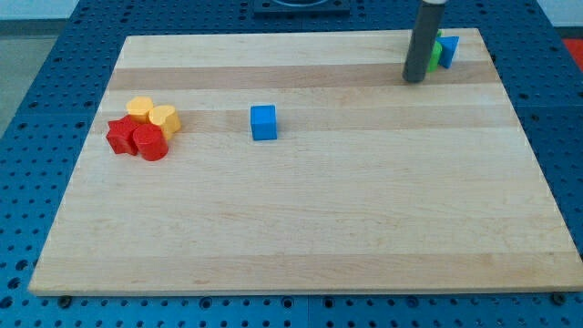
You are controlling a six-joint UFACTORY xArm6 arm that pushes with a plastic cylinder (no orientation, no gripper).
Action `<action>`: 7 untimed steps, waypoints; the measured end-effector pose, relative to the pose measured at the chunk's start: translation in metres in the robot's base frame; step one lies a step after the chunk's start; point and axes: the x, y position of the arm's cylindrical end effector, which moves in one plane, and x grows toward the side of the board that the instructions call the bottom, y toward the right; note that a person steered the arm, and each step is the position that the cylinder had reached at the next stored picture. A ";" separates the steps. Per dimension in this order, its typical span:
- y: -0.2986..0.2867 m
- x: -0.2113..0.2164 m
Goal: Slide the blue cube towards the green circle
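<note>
The blue cube point(263, 122) sits alone on the wooden board, left of centre in the upper half. My tip point(414, 79) rests on the board near the top right, far to the right of the blue cube. Just right of the rod, a green block point(435, 54) shows partly behind it; its shape is unclear. A second blue block point(448, 49) touches the green one on its right.
At the view's left, a cluster holds a yellow hexagon-like block point(139, 107), a yellow heart-shaped block, a red star-like block point(120, 135) and a red cylinder point(151, 143). The board's top edge point(301, 36) runs close behind the green block.
</note>
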 end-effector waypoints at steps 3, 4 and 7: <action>-0.102 0.135; -0.155 0.144; -0.247 0.122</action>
